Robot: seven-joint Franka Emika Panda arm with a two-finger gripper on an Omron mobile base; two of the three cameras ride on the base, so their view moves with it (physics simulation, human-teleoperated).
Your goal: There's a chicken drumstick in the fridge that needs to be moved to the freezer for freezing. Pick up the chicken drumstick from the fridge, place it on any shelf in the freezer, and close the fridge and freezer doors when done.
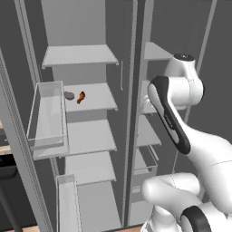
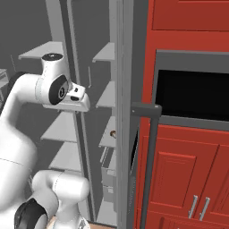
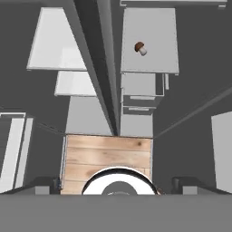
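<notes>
The chicken drumstick (image 1: 81,97) lies on the second shelf (image 1: 95,102) from the top of the left compartment, just beside a small dark round item (image 1: 69,95), its long axis running diagonally toward the shelf's back. The gripper (image 3: 117,185) hangs high before the divider post (image 1: 133,113), pointing down, fingers spread wide and empty, so the drumstick sits to its left and deeper in. A mushroom (image 3: 140,48) rests on a right-compartment shelf. Both doors stand open; red cabinets (image 2: 188,170) flank the right.
</notes>
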